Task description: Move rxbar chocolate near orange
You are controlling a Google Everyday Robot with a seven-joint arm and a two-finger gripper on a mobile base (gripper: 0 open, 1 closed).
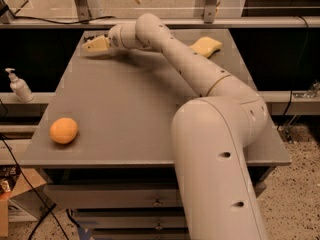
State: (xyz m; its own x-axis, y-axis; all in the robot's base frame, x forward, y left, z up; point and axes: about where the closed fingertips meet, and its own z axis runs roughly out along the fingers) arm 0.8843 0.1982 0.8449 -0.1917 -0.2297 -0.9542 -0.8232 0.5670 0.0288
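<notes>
The orange (pixel 64 130) lies on the grey table (pixel 130 104) near its front left corner. My gripper (pixel 94 44) is stretched out to the far left corner of the table, low over the surface and far from the orange. The rxbar chocolate does not show clearly; a dark patch sits right behind the gripper at the table's back edge, and I cannot tell whether it is the bar. My arm runs from the front right across the table to the gripper.
A pale yellow sponge (pixel 206 46) lies at the back right of the table. A soap dispenser bottle (pixel 19 86) stands on a shelf to the left, off the table. A metal rail and posts run along the back edge. Drawers sit under the table front.
</notes>
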